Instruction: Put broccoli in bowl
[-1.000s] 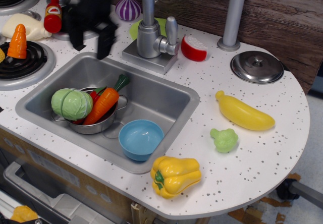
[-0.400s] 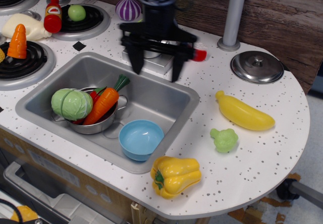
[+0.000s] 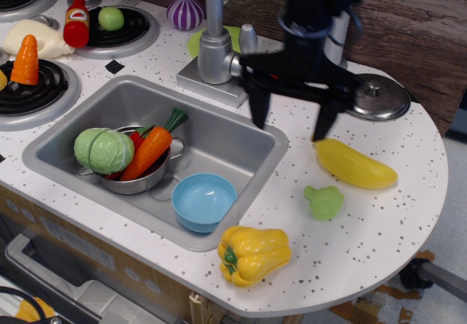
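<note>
The pale-green broccoli (image 3: 323, 202) lies on the white speckled counter, right of the sink and below the yellow banana (image 3: 355, 164). The light-blue bowl (image 3: 203, 201) sits empty at the sink's front right corner. My gripper (image 3: 291, 121) is open, its two black fingers spread wide and pointing down. It hangs above the counter at the sink's right edge, up and left of the broccoli and apart from it.
A steel pot (image 3: 132, 165) in the sink (image 3: 219, 123) holds a green cabbage (image 3: 103, 149) and a carrot (image 3: 149, 149). A yellow pepper (image 3: 252, 253) lies at the front edge. A faucet (image 3: 212, 43), a steel lid (image 3: 376, 96) and a grey post stand behind the gripper.
My gripper has swept right, from the far left by the stove, past the faucet, to the counter above the broccoli. It stays open. No object has moved.
</note>
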### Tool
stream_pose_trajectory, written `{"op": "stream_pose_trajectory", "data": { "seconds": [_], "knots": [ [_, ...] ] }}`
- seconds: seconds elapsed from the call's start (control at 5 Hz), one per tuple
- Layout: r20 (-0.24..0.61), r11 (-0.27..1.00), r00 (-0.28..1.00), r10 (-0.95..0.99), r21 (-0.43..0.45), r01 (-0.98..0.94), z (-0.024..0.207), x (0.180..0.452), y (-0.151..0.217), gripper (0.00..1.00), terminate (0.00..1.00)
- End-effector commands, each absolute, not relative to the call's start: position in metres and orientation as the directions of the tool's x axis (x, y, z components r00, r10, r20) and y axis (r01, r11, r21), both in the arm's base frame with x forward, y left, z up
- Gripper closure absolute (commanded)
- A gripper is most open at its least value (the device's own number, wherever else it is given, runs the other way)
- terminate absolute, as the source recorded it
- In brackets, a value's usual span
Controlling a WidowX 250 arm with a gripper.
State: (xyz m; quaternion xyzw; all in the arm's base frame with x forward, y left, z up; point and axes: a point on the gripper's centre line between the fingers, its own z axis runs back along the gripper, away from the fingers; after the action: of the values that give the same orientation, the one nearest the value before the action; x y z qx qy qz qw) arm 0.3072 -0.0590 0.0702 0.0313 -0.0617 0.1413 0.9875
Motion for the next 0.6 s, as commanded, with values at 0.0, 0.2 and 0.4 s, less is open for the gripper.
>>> {"op": "stream_pose_trajectory", "data": {
  "seconds": [0.0, 0.2, 0.4],
  "knots": [
    [0.211, 0.895, 0.875, 0.435, 0.005, -0.446, 0.047, 0.312, -0.093, 0.00, 0.00],
    [0.170, 0.837, 0.828, 0.534, 0.031, -0.546, 0.028, 0.315, -0.096, 0.00, 0.00],
    [0.111, 0.822, 0.820, 0.562, 0.034, -0.568, 0.022, 0.310, -0.090, 0.00, 0.00]
  ]
}}
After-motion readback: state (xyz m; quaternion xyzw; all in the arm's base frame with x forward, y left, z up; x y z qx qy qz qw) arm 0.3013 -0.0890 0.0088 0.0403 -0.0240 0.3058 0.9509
